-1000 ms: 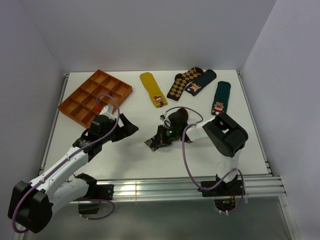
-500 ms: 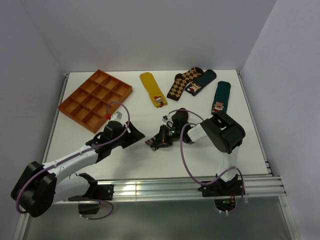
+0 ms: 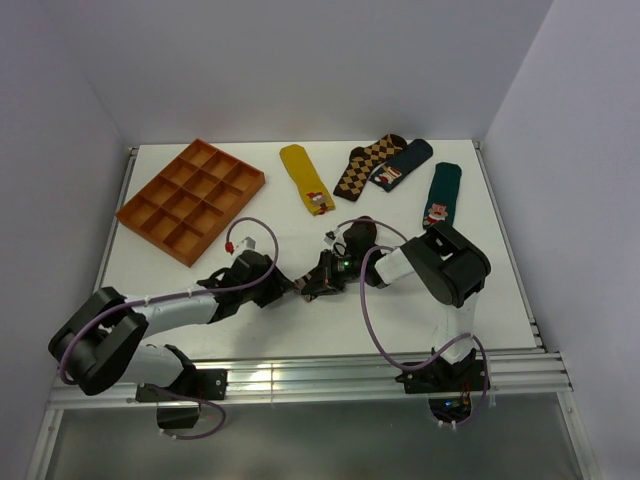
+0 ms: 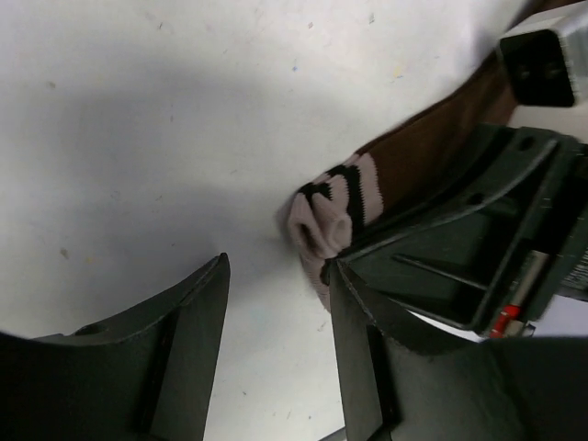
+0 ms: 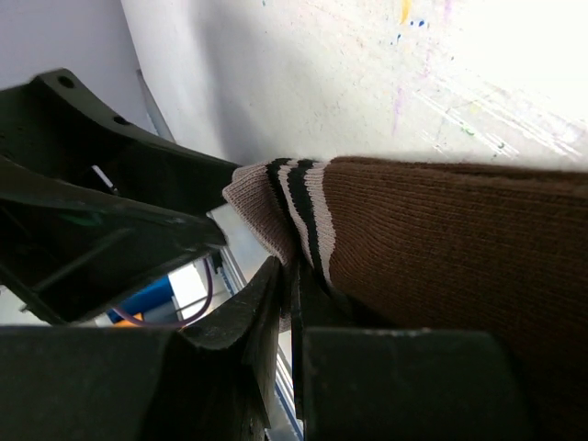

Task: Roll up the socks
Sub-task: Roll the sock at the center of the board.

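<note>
The dark brown sock [image 5: 441,230] with pale stripes at its cuff [image 4: 340,197] lies on the white table near the middle. My right gripper [image 5: 292,276] is shut on the cuff edge, which shows in the top view [image 3: 312,285] as a small striped patch at the fingertips. My left gripper [image 4: 276,322] is open, its jaws about half apart just in front of the cuff, one finger [image 4: 363,340] right beside the fabric. In the top view the left gripper [image 3: 290,288] sits close to the right one.
An orange compartment tray [image 3: 190,197] stands at the back left. A mustard yellow sock [image 3: 305,177], a brown-and-tan diamond sock [image 3: 365,165], a dark blue sock [image 3: 402,163] and a dark green sock [image 3: 439,195] lie along the back.
My left arm has swung right and forward across the table, bringing its open gripper up to the cuff. The right gripper has stayed shut on the sock and barely moved.
</note>
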Robot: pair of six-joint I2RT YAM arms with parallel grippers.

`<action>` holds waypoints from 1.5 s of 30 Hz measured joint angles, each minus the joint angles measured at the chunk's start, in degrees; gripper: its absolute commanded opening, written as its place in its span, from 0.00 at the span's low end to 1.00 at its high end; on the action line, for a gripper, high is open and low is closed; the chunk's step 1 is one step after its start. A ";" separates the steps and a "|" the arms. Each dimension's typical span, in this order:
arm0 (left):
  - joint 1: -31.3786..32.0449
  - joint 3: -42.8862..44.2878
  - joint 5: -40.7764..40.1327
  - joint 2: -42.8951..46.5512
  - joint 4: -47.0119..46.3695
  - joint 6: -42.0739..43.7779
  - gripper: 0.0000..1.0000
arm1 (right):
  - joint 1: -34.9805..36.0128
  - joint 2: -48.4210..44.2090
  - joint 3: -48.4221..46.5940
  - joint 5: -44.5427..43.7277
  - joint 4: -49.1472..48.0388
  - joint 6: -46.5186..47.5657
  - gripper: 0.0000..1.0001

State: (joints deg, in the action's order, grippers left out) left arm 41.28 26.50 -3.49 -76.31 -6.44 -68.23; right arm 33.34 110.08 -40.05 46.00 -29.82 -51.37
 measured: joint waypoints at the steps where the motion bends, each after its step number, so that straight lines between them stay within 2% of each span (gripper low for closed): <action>1: 0.61 0.13 -0.46 -0.79 0.07 -0.50 0.53 | 0.00 0.00 0.00 0.00 0.00 0.02 0.00; 5: 2.99 1.64 -2.64 -2.25 -0.09 -2.19 0.55 | 0.00 0.00 0.00 0.00 0.00 0.15 0.00; 9: 4.55 2.25 -5.01 -2.34 -1.16 -3.69 0.53 | 0.00 0.00 0.00 0.00 0.00 0.26 0.00; 26: 4.74 4.55 -10.05 -7.23 -1.51 -6.67 0.50 | 0.00 0.00 -0.02 0.04 0.04 0.92 0.00; 31: 4.74 5.38 -10.27 -8.52 -1.92 -7.08 0.47 | 0.00 0.00 -0.02 0.07 0.07 1.11 0.00; 39: 4.72 6.03 -10.19 -9.33 -1.62 -7.87 0.34 | 0.00 0.00 -0.07 0.09 0.17 1.31 0.00; 45: 4.74 6.67 -10.16 -9.35 0.02 -8.09 0.31 | 0.00 0.00 -0.07 0.09 0.17 1.33 0.00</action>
State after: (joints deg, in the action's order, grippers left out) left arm 46.02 33.17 -13.65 -85.67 -6.42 -76.31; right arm 33.34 110.08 -40.12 46.09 -29.65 -50.04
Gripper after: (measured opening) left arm 0.320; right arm 0.113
